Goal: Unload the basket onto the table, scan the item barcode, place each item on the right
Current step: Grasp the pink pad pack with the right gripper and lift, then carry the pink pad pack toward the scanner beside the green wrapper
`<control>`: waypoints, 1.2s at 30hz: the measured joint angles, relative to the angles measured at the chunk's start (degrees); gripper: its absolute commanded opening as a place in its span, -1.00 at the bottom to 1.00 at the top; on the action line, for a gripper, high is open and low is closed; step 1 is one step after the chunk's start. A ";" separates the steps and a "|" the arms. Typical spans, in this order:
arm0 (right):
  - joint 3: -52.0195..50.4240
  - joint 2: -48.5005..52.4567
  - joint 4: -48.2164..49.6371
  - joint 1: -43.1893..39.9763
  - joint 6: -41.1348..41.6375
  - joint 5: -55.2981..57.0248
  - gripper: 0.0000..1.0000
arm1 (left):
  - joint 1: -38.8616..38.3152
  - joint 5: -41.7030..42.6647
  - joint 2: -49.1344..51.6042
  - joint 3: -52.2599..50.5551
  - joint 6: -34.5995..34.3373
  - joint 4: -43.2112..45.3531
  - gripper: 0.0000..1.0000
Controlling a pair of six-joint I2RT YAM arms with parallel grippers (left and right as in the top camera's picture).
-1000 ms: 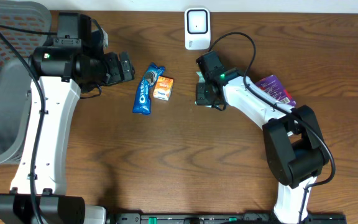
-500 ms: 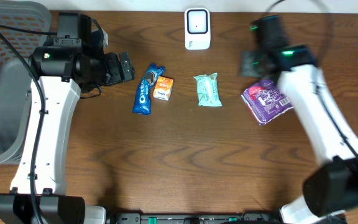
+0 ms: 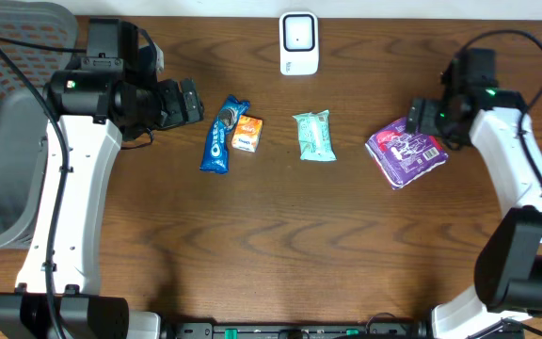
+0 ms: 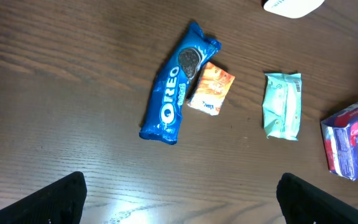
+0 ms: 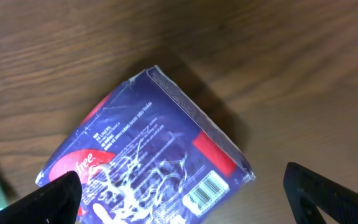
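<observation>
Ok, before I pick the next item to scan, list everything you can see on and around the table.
scanner: 1, white, back edge, centre
cookie pack: 1, blue, left of centre
small packet: 1, orange, against the cookie pack's right side
sealed packet: 1, mint green, centre, lying alone
pouch: 1, purple, right side
basket: 1, grey mesh, far left
table: 1, brown wood
left fingers: 1 pair, black, open, left of the cookie pack
right fingers: 1 pair, black, open, at the pouch, holding nothing

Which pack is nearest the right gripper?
The purple pack, right by the right gripper; the mint pack, orange pack and Oreo pack lie farther away.
</observation>
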 measured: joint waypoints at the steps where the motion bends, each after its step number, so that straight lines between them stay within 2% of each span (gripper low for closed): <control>1: -0.92 0.09 0.96 -1.79 -1.62 -3.56 0.98 | 0.00 0.00 0.00 0.00 0.00 0.00 0.96; 8: -2.93 5.01 2.05 -10.38 -10.27 -20.83 0.96 | 0.00 0.00 0.00 0.00 0.00 0.00 0.96; 11: -3.45 9.55 2.27 -11.89 -13.77 -27.36 0.71 | 0.00 0.00 0.00 0.00 0.00 0.00 0.96; 13: -3.56 12.22 2.25 -12.07 -15.02 -30.49 0.45 | 0.00 0.00 0.00 0.00 0.00 0.00 0.96; 17: -3.58 14.97 2.08 -12.04 -16.15 -36.17 0.27 | 0.00 0.02 0.00 0.00 0.00 -0.02 0.96; 22: -3.61 14.80 1.97 -12.04 -15.65 -38.40 -0.38 | 0.00 0.00 0.00 0.00 0.00 -0.02 0.96; 24: -3.76 13.81 1.84 -12.04 -14.73 -38.71 -0.45 | 0.00 0.02 0.00 0.00 0.00 -0.02 0.96; 29: -4.33 7.52 1.84 -11.67 -13.16 -37.22 -0.77 | 0.00 0.00 0.00 0.00 0.00 0.00 0.95; 33: -4.33 -1.33 1.86 -8.92 -9.20 -28.13 -0.75 | 0.00 -0.02 0.00 0.00 0.00 0.00 0.96; 36: -4.28 -7.23 1.22 -4.63 -5.66 -16.96 -0.71 | 0.00 0.02 0.00 0.00 0.00 -0.02 0.96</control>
